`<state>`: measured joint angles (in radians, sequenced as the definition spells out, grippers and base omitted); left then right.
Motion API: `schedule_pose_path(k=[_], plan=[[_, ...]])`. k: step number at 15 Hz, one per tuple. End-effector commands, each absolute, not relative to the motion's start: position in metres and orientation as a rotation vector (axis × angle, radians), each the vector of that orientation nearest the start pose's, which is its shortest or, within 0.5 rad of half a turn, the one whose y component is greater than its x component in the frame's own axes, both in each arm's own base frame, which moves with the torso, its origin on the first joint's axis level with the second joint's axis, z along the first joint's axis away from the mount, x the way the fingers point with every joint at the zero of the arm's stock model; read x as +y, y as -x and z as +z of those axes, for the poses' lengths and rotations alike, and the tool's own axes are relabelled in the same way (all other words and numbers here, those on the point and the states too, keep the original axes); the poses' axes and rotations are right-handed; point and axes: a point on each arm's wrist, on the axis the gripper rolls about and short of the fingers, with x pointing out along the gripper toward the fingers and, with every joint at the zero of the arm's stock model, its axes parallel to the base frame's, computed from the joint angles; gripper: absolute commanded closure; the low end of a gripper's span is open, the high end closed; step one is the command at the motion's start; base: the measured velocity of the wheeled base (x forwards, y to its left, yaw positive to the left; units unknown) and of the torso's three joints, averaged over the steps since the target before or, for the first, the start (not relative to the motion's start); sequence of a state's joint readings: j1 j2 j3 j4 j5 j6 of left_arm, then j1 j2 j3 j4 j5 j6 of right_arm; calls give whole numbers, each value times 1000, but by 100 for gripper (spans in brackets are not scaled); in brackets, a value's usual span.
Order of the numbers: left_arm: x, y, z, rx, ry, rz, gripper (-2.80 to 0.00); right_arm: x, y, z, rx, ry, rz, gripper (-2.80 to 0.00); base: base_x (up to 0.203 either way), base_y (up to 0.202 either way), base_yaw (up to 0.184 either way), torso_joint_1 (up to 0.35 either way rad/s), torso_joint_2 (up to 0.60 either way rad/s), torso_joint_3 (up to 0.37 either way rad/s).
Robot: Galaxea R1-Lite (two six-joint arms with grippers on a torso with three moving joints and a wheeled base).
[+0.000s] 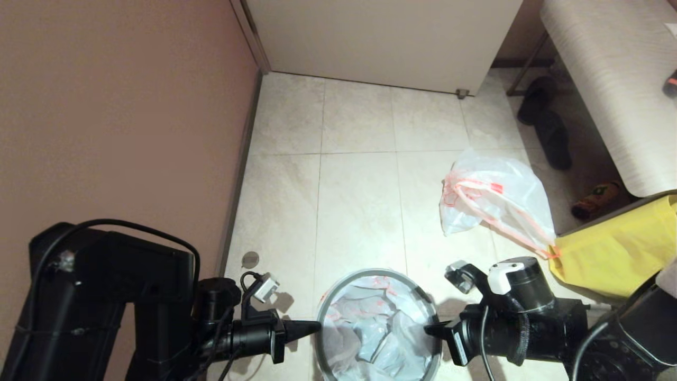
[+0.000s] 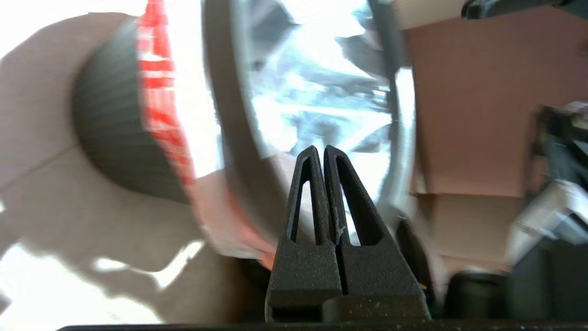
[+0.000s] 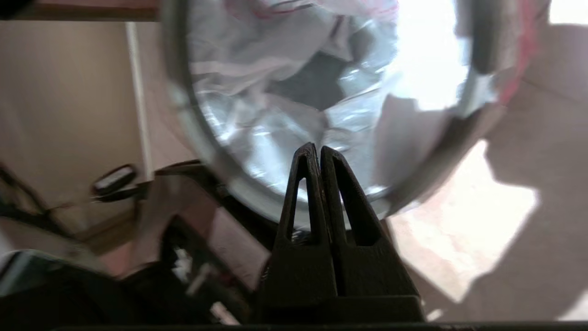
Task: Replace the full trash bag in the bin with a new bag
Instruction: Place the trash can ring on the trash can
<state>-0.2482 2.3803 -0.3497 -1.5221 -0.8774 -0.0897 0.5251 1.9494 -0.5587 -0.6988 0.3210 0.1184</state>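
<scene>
The bin (image 1: 378,325) stands on the floor tiles at the bottom middle of the head view. The new bag (image 1: 370,328) lines it, thin and crumpled, with its pink-red hem folded over the rim under the grey hoop (image 1: 338,288). My left gripper (image 1: 317,326) is shut, its tip at the bin's left rim. My right gripper (image 1: 427,329) is shut too, at the right rim. Nothing shows between either pair of fingers. The wrist views show each gripper (image 2: 320,149) (image 3: 317,148) pointing across the hoop (image 2: 225,115) (image 3: 193,133). The full trash bag (image 1: 497,196) lies on the floor to the far right.
A yellow fabric bag (image 1: 619,254) sits right of the bin, touching the full bag's drawstring. Black slippers (image 1: 550,132) lie under a pale table (image 1: 613,79) at the back right. A brown wall (image 1: 106,106) runs along the left; a white door (image 1: 381,37) closes the back.
</scene>
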Motion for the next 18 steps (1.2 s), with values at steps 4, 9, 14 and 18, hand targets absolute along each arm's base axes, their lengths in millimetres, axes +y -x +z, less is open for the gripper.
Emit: schedule_pose_path(k=[4,9,14,18], plan=[[-97,-282,-38,529,199,-1042,0,136,-282,4,796,3,807,0,0,0,0,0,0,0],[-102,-281,-47,529,138,-1019,0,119,-297,-30,827,4,915,0,0,0,0,0,0,0],[-103,-281,-48,530,135,-1018,0,121,-299,-33,829,13,915,0,0,0,0,0,0,0],[-102,-280,-47,529,135,-1022,0,120,-296,-21,800,15,916,0,0,0,0,0,0,0]])
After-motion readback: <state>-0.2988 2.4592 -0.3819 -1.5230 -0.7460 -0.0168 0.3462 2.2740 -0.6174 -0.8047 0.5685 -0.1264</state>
